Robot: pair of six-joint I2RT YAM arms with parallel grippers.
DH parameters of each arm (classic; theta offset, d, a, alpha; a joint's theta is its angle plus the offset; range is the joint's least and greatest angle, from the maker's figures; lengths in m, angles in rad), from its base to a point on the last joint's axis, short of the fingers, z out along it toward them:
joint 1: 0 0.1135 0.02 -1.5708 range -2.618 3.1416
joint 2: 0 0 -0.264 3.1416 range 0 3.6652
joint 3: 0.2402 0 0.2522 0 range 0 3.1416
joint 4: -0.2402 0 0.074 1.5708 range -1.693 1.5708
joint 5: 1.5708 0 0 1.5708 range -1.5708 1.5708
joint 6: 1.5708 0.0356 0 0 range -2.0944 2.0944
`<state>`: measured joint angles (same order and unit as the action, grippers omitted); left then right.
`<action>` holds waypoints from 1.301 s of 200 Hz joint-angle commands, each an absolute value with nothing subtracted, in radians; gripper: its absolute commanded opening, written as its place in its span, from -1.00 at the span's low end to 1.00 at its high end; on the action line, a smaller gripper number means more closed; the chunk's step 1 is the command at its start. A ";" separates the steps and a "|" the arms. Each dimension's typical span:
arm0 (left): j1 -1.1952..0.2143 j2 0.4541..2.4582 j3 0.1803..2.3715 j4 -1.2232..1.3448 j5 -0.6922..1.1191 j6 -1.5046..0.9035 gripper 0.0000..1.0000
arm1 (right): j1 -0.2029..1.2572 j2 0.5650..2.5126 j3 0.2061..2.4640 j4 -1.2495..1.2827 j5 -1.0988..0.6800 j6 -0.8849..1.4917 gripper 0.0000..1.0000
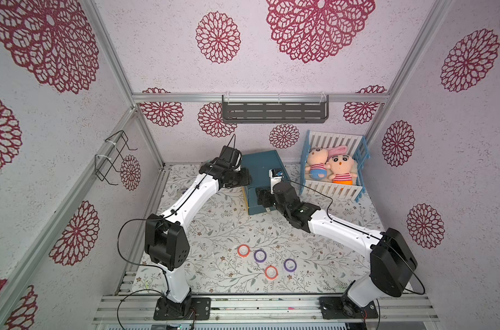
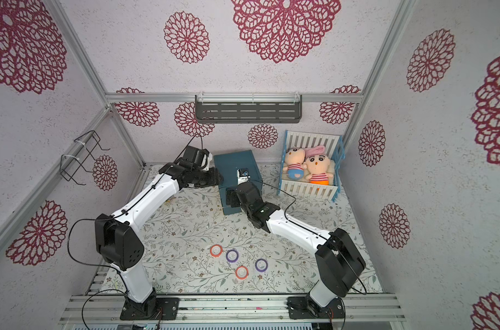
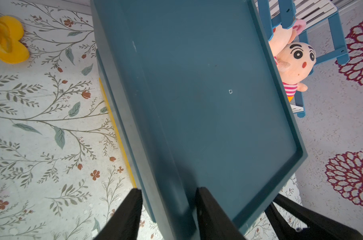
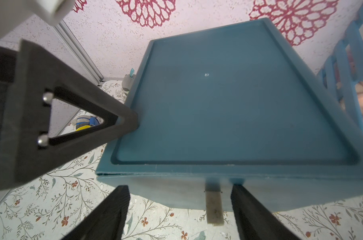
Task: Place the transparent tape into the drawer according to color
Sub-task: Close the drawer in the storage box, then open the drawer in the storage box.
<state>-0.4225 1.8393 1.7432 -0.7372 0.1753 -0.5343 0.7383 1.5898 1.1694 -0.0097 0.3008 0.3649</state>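
L end effector (image 3: 168,189) straddles drawer unit (image 3: 197,104) rim; tiny white mark (image 3: 230,91) unreadable.

The cabinet (image 3: 197,104) is smooth, matt blue plastic with a few pale scuffs on top. Its drawer pull (image 4: 214,205) looks like a dull tan cloth strap. The desk (image 1: 214,225) has a smooth cover printed with flowers. The tapes (image 1: 244,251) are glossy see-through plastic. The left tool (image 3: 169,190) has matt black fingers (image 3: 126,216), and the arms (image 1: 191,197) have glossy white shells. The dolls (image 1: 338,168) are plush cloth, in a crib (image 1: 333,190) of painted slats. The shelf (image 1: 274,113) is dark matt metal, the frame (image 1: 185,98) brushed aluminium, and the walls (image 1: 300,77) rough and speckled.
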 commanded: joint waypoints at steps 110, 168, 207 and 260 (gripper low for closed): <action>-0.418 1.807 1.713 -0.758 0.185 -0.513 0.02 | 0.746 1.427 1.097 0.001 0.306 0.441 0.79; -0.416 1.801 1.718 -0.763 0.181 -0.509 0.05 | 0.700 1.281 0.845 0.109 0.114 0.710 0.75; -0.416 1.802 1.727 -0.768 0.183 -0.508 0.07 | 0.630 1.283 0.722 0.298 -0.065 0.879 0.69; -0.415 1.802 1.730 -0.766 0.183 -0.509 0.08 | 0.568 1.376 0.650 0.524 -0.183 1.027 0.54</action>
